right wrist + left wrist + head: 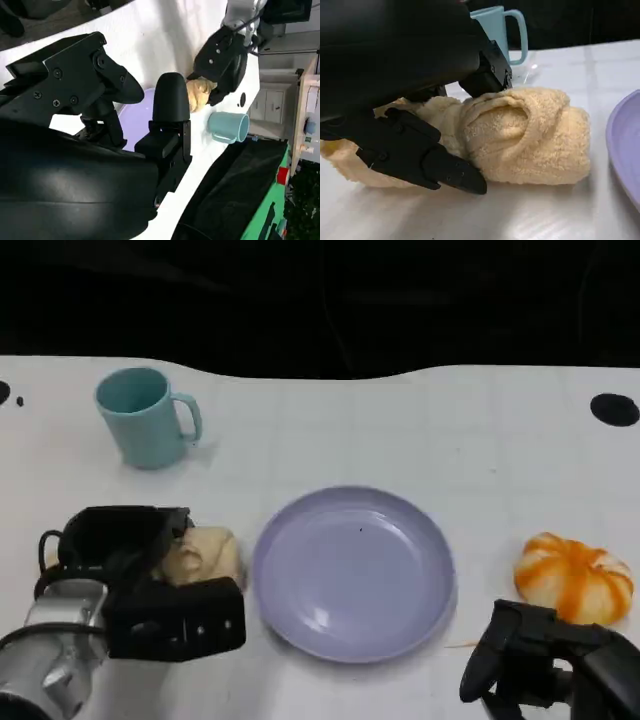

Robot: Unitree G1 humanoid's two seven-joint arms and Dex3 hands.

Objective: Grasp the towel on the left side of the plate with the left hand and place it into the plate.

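**Left hand closed around the rolled towel beside the plate**

Nearest the camera in the head view, the left hand (150,585) sits at the lower left of the white table (430,430), its black fingers wrapped about a cream-yellow towel (205,555). In the left wrist view, fingers (427,157) press along one side of the towel (530,137) and another black part bears on its top, so the hand is gripping it while it lies on the table. The towel is a soft roll; its long axis runs left to right across the table, one end pointing at the plate (355,570) and lying just beside its rim.

At the lower right, the right hand (545,660) is held above the table with its fingers slightly apart, holding nothing.

The plate is round, lavender, and sits in the middle of the table. To its right, well apart, is an orange-and-white pumpkin-shaped object (575,575), near the right hand.

Farther back on the left stands a teal mug (145,418), upright, handle to the right.

The table has faint grid lines and a black dot (613,409) at the far right. Beyond its far edge the room is dark.
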